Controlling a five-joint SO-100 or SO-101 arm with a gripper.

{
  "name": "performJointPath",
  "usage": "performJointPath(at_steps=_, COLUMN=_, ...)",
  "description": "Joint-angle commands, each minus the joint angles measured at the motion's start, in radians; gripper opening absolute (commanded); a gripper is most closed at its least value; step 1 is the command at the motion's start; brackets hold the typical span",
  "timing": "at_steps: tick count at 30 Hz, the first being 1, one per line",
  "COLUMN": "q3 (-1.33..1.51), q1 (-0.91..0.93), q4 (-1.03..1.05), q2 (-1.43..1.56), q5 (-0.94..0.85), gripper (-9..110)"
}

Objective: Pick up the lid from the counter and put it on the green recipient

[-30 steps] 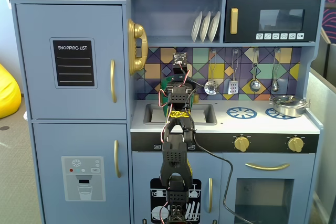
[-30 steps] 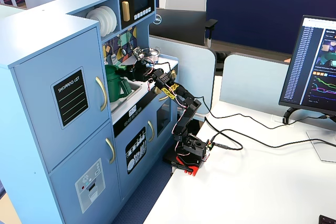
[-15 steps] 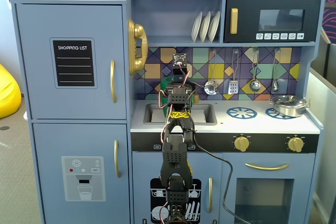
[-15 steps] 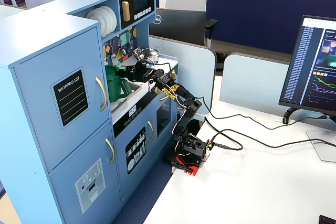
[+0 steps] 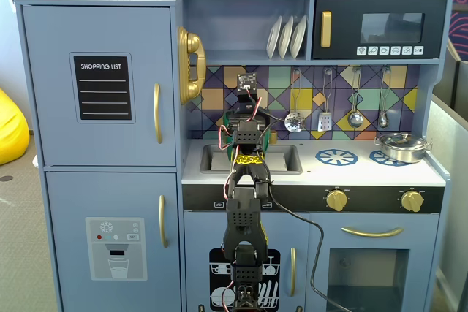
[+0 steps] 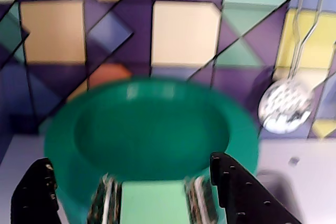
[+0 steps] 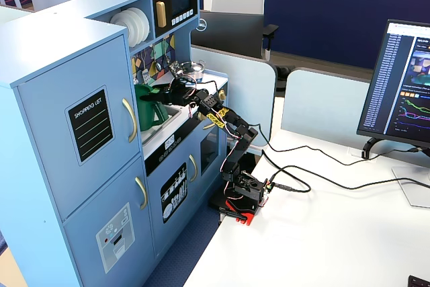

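The green recipient (image 6: 241, 145) fills the wrist view as a blurred round rim with a darker sunken middle and a pale green handle strip (image 6: 152, 203) facing me. It stands in the sink (image 7: 152, 111), and the arm mostly hides it from the front (image 5: 229, 118). My gripper (image 6: 130, 160) is open, its black fingers (image 6: 37, 192) wide apart on either side of the strip and not touching it. No knob shows on the green round. I cannot tell whether the lid lies on it, and I see the lid nowhere else.
The tiled backsplash (image 6: 184, 30) is close behind the pot. A silver slotted spoon (image 6: 286, 106) hangs to its right. The sink (image 5: 285, 158) lies under the arm. A shiny silver pot (image 5: 401, 145) sits on the right burner, and a shelf with plates (image 5: 287, 36) is overhead.
The wrist has leaned slightly left in the front fixed view. The green recipient stays where it was.
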Motion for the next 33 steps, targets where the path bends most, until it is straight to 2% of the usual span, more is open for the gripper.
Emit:
performJointPath(at_steps=1, q3=-0.095, q1=0.031, q4=0.041, q2=0.115, q5=-0.034, gripper=33)
performJointPath(at_steps=7, q3=-0.026, q1=0.058, q4=0.227, q2=0.311, q5=-0.04, gripper=33)
performJointPath(at_steps=16, q3=0.64, q1=0.072, q4=0.488, q2=0.853, q5=0.015, gripper=28)
performJointPath(at_steps=20, q3=0.951, q1=0.063, q4=0.499, q2=0.994, q5=0.087, gripper=20)
performJointPath(at_steps=26, q3=1.278, q1=0.008, q4=0.44, q2=1.019, q5=0.133, gripper=0)
performJointPath(at_steps=33, q3=1.514, q1=-0.043, q4=0.511, q2=1.115, q5=0.224, gripper=0)
